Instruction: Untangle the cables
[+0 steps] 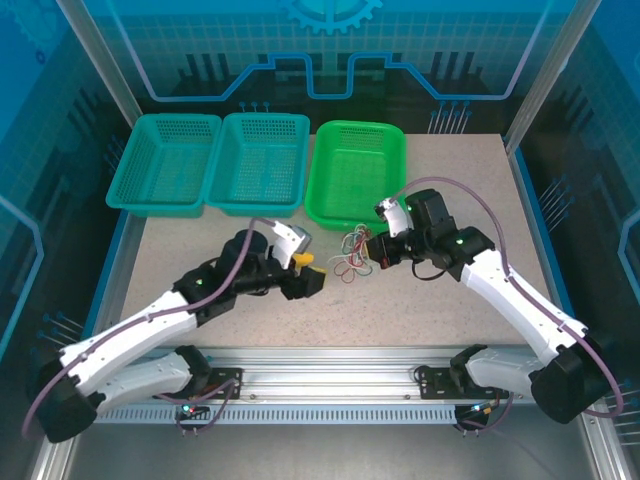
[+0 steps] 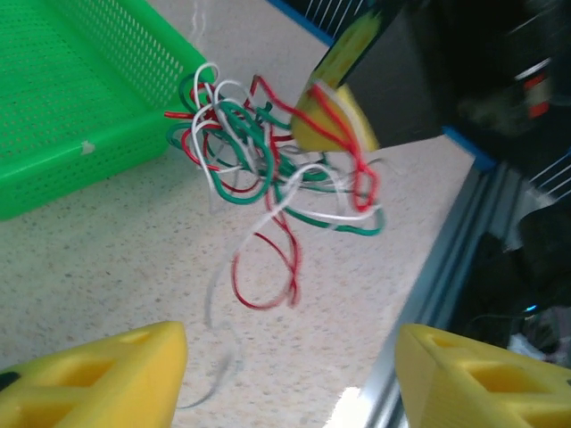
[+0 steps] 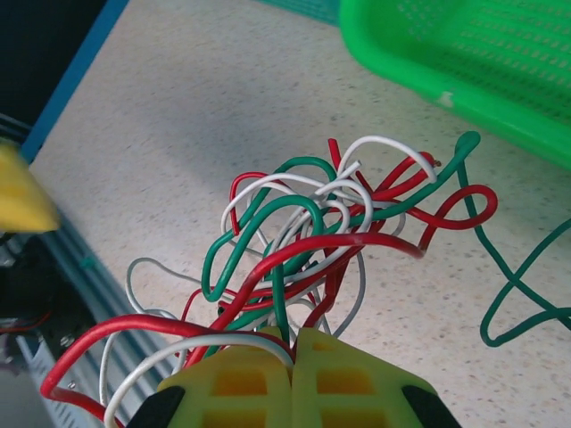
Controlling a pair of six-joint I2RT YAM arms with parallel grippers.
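Open speckled table [image 1: 420,310] is seen to the near left and near right of the centre. It is bounded at the near edge by an aluminium rail [image 1: 330,365], where the arm bases are bolted. The far edge is taken up by three baskets in a row: two teal baskets [image 1: 165,160] [image 1: 258,160] on the left and a green basket [image 1: 355,175] to the right of them.

The cables [image 1: 352,258] are found as one tangled knot of red, white and green strands at the table's centre, just near of the green basket's near rim.

The right gripper [image 1: 378,250] is clenched on the knot from the right. In the right wrist view its yellow fingers [image 3: 241,383] are pressed together, with strands of the cables [image 3: 330,232] coming out from between them. The left gripper [image 1: 318,275] is released just left of the knot and not touching it. In the left wrist view its fingers [image 2: 89,379] are spread wide, and the cables [image 2: 277,178] hang beyond them. Whether the lowest loops touch the table cannot be told.

The green basket [image 2: 71,116] stands close behind the knot, and the two grippers face each other closely, so little room is left between them.
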